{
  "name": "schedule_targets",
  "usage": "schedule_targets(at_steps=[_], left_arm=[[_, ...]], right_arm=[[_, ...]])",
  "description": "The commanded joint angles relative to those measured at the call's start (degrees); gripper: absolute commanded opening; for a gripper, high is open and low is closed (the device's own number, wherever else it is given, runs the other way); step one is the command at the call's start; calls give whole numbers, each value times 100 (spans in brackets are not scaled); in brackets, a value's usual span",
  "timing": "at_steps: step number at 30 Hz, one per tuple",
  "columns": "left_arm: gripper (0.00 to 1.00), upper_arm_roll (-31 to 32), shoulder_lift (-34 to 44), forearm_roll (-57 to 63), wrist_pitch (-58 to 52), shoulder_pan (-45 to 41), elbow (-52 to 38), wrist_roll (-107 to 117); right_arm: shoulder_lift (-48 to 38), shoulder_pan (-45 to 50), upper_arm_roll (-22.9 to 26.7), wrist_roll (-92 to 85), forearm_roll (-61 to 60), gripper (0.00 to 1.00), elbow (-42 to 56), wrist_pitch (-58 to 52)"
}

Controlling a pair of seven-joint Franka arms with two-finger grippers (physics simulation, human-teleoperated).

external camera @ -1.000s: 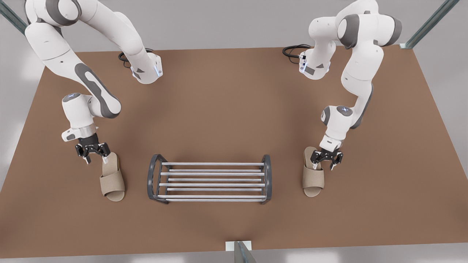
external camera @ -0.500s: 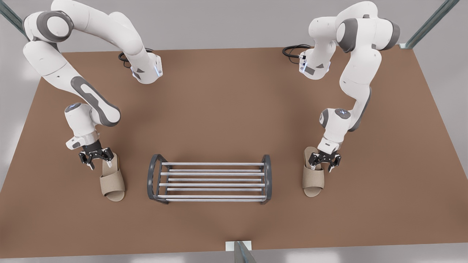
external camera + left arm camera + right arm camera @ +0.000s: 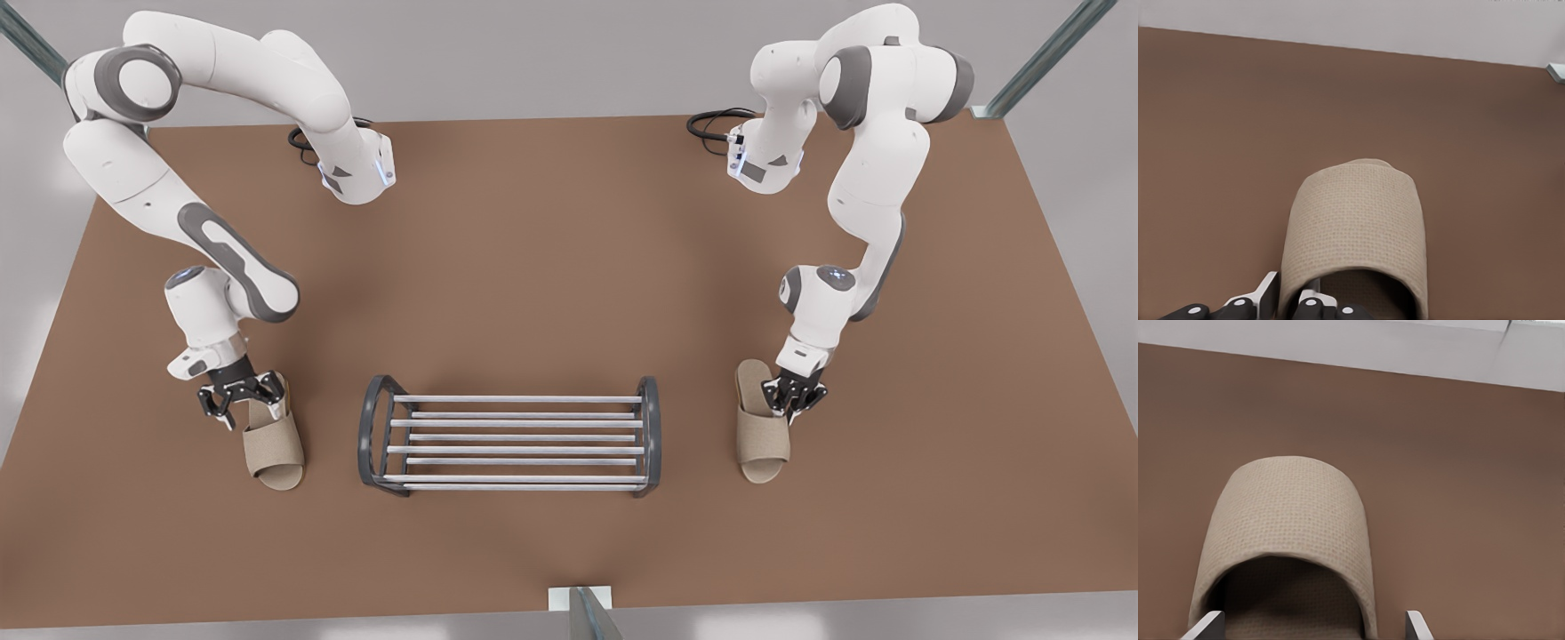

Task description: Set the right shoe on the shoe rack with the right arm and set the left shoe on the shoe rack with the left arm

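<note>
left gripper [image 3: 797,400] clenched on the beige fabric left shoe's [image 3: 763,442] strap edge; right gripper [image 3: 242,404], released, straddled the matching right shoe [image 3: 276,449]; the thin pinch risked slipping.

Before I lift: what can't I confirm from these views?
- Left gripper, closed on the left shoe strap edge: fingertips in view at the bottom of the left wrist view, one inside the strap, but covered by the gripper body in the front view, so grip depth is unknown.
- Right gripper, open astride the right shoe: fingertips in view at the bottom of the right wrist view, but height above the table unclear.
- Both heels: partly hidden under the grippers in the front view.
</note>
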State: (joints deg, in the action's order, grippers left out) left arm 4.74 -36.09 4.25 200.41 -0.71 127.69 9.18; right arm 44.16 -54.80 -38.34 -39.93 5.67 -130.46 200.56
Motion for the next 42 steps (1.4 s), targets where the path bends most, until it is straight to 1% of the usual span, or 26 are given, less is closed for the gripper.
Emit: schedule_targets(at_steps=[1, 4, 7, 11, 13, 15, 18, 21, 22, 25, 26, 29, 30, 31, 32, 33, 34, 35, 37, 39, 40, 41, 42], left_arm=[[27, 0, 6, -12, -11, 1, -16, 23], [26, 0, 6, -12, -11, 1, -34, 23], [21, 0, 23, -29, -11, 10, -69, 32], [21, 18, 59, -100, -11, 63, -139, 93], [21, 36, 181, -161, -72, -8, -332, 269], [21, 44, 348, -161, -625, -25, -631, 295], [21, 62, 735, -161, -1960, -34, -1255, 392], [21, 62, 1087, -153, -3384, -245, -1958, 559], [21, 62, 1140, -144, -3631, -359, -2134, 568], [21, 1, 1105, 84, -5108, -930, -3276, 1042], [21, 18, 1052, 541, -5582, -1089, -3724, 1463], [21, 0, 982, 1086, -6303, -1607, -4314, 2175], [21, 18, 903, 1508, -6707, -1862, -4621, 2685], [21, 0, 762, 1553, -7103, -2099, -4982, 2896], [21, -96, 630, 1684, -7410, -2398, -5272, 3204], [21, -210, 586, 1992, -7648, -2811, -5369, 3837], [21, -395, 542, 2010, -7736, -3083, -5377, 4083], [21, -799, 446, 2010, -7833, -3540, -5491, 4434], [21, -1036, 226, 2010, -7973, -3910, -5624, 4953], [21, -1616, 59, 2010, -8035, -4411, -5624, 5261], [21, -1792, -29, 2018, -8035, -4560, -5632, 5323], [21, -2179, -214, 2010, -8035, -4903, -5720, 5525], [21, -2197, -284, 2010, -8035, -4938, -5755, 5595]], right_arm=[[49, 4, 19, -665, 4, 100, 38, 1], [102, -4, 134, -718, 39, 100, 109, 1], [102, -4, 213, -718, 48, 100, 118, 1], [93, 4, 204, -692, 48, 100, 118, 1], [76, 13, 178, -657, 48, 100, 161, 1], [76, 48, 151, -648, 39, 100, 241, 1], [76, 119, 151, -587, 30, 100, 302, -8], [76, 119, 160, -569, 30, 100, 328, -8], [76, 119, 169, -569, 30, 100, 355, -8], [84, 119, 178, -569, 30, 100, 408, -8], [84, 119, 178, -569, 30, 100, 416, -8], [84, 119, 178, -569, 21, 100, 434, -8], [84, 119, 178, -560, 13, 100, 434, -8], [84, 119, 195, -560, -14, 100, 460, -8], [102, 119, 204, -560, -22, 100, 513, -8], [128, 127, 204, -560, -31, 100, 575, -25], [128, 127, 204, -560, -40, 100, 583, -25], [146, 224, 222, -428, -58, 100, 636, -25], [190, 426, 353, -305, -58, 100, 768, -17], [199, 470, 397, -305, -58, 100, 803, -17], [207, 497, 441, -305, -58, 100, 847, -17], [216, 497, 441, -305, -58, 100, 847, -17], [216, 505, 450, -305, -58, 100, 865, -17]])
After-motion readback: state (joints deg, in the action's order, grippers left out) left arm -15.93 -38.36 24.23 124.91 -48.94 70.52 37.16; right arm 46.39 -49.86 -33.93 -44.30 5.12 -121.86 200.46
